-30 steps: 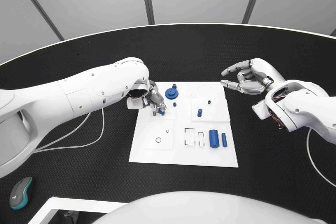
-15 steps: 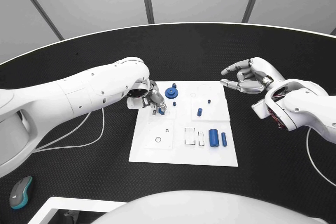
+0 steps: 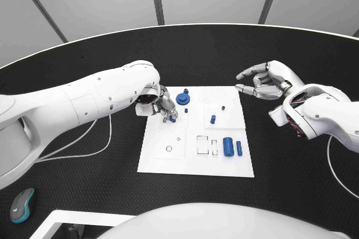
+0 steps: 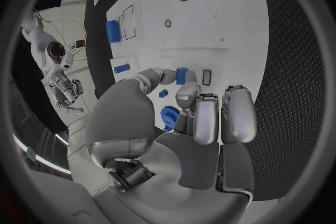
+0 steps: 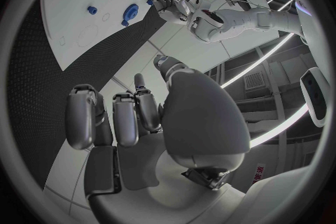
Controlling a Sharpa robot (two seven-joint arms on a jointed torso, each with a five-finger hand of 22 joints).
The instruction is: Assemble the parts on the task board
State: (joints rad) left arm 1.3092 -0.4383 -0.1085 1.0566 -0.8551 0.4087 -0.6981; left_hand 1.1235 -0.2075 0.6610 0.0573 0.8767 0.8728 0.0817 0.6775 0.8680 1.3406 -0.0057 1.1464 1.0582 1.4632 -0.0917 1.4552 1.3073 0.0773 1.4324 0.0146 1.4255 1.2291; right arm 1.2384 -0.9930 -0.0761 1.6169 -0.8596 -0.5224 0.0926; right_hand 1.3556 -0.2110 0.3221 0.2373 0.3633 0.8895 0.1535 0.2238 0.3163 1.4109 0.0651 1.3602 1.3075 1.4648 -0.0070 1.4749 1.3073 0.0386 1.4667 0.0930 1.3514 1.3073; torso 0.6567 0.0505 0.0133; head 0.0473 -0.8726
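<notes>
The white task board (image 3: pixel 196 161) lies mid-table. My left hand (image 3: pixel 155 105) hovers over its left rear corner and pinches a small blue part (image 3: pixel 171 118) between thumb and fingertip, low over the board; the same part (image 4: pixel 181 75) shows beside a small slot in the left wrist view. A blue gear (image 3: pixel 183 98) and a small peg (image 3: pixel 186 90) stand just behind the hand. A short blue cylinder (image 3: pixel 213 119) lies mid-board. A thick cylinder (image 3: pixel 228 145) and a slim one (image 3: pixel 238 148) lie at the right. My right hand (image 3: pixel 263 81) hangs off the board's right rear, fingers apart, holding nothing.
The board carries empty recesses: a round one (image 3: pixel 169 150) and rectangular slots (image 3: pixel 203 144) near its front. A white cable (image 3: pixel 90 153) trails on the black table to the left. A grey and teal object (image 3: pixel 22 205) lies at the front left.
</notes>
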